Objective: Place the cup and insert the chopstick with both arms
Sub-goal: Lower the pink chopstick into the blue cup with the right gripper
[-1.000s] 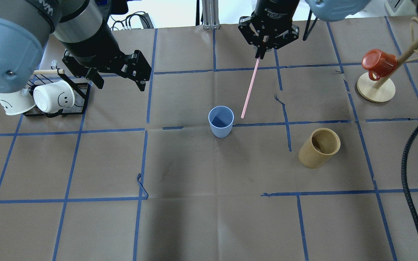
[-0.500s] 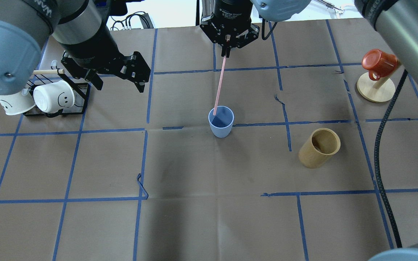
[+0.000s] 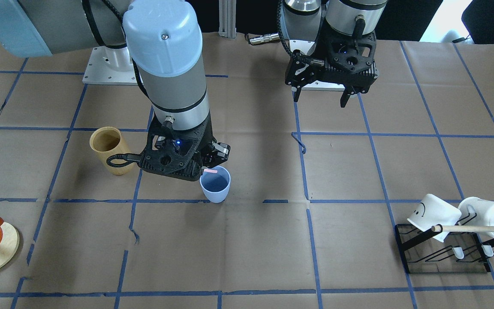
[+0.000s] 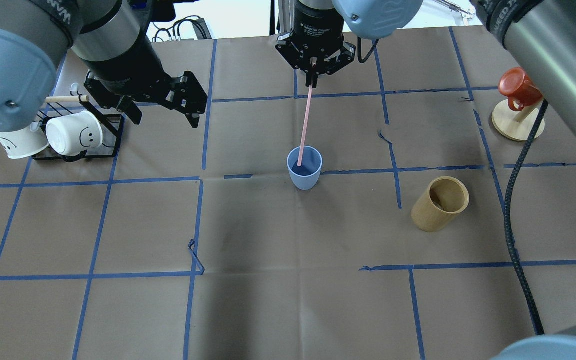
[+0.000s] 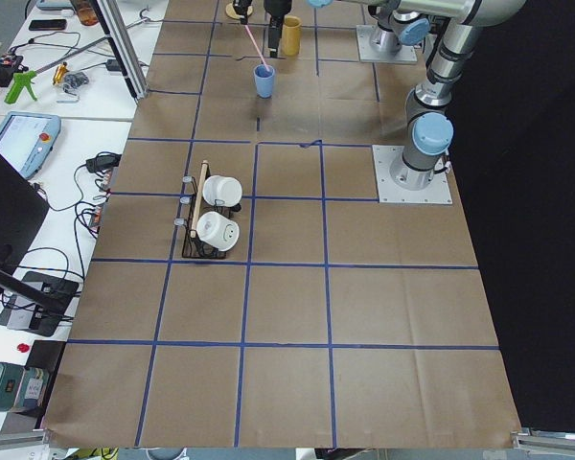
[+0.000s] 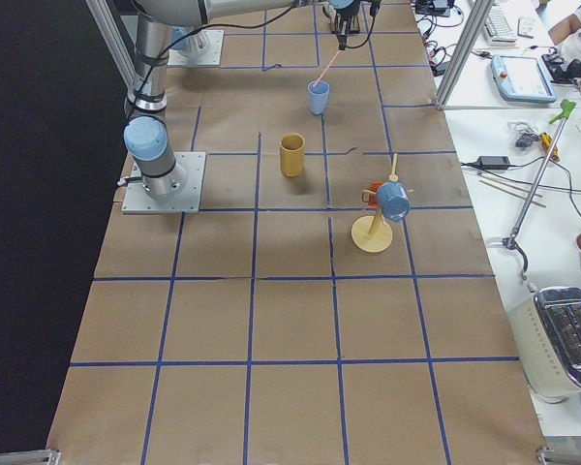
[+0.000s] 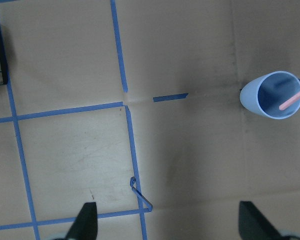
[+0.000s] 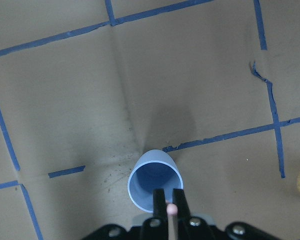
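Observation:
The light-blue cup point(image 4: 304, 169) stands upright near the table's middle. It also shows in the front view point(image 3: 215, 186) and the left wrist view point(image 7: 270, 95). My right gripper point(image 4: 312, 76) is shut on the top end of the pale-pink chopstick point(image 4: 306, 122) and holds it above the cup. The stick slants down and its lower tip lies within the cup's mouth. The right wrist view shows the fingers point(image 8: 160, 199) pinching the stick point(image 8: 172, 210) over the cup point(image 8: 149, 172). My left gripper point(image 4: 165, 116) is open and empty, raised to the cup's left.
A tan wooden cup point(image 4: 440, 203) stands to the right of the blue cup. A black rack point(image 4: 113, 131) with white mugs and a wooden dowel point(image 4: 66, 99) is at the far left. A red mug point(image 4: 517, 89) hangs on a wooden tree at the far right.
My right gripper has moved left with the chopstick. The stick's lower tip went from the air right of the cup to inside the cup's mouth. The left arm has not moved.

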Robot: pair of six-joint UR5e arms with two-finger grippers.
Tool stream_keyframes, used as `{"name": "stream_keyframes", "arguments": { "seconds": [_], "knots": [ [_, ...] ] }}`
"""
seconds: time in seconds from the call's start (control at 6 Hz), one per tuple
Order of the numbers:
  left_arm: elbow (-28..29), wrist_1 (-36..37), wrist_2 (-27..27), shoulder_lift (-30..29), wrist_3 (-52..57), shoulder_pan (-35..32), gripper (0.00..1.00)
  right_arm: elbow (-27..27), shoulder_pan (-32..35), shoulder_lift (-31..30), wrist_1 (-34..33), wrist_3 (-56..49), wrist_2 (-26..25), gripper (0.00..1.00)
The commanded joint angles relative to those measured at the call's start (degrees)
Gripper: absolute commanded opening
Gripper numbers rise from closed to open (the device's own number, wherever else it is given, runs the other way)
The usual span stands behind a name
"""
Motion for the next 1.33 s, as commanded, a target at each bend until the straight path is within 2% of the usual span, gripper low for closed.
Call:
{"name": "stream_keyframes", "arguments": {
  "seconds": [0.0,0.5,1.0,1.17],
  "knots": [
    [-0.22,0.0,0.0,0.06,-0.09,-0.09,0.98,3.49,0.0,-0.09,-4.14,-0.01,0.18,0.04],
    [-0.31,0.0,0.0,0.06,-0.09,-0.09,0.98,6.06,0.09,0.87,-8.65,0.25,0.36,0.04],
    [-0.31,0.0,0.0,0.24,-0.09,-0.09,0.98,6.23,0.18,2.54,-7.87,-0.01,0.54,0.06],
    [-0.4,0.0,0.0,0.24,-0.09,-0.09,0.98,6.15,0.09,2.63,-7.96,0.08,0.89,0.36]
  ]
}}
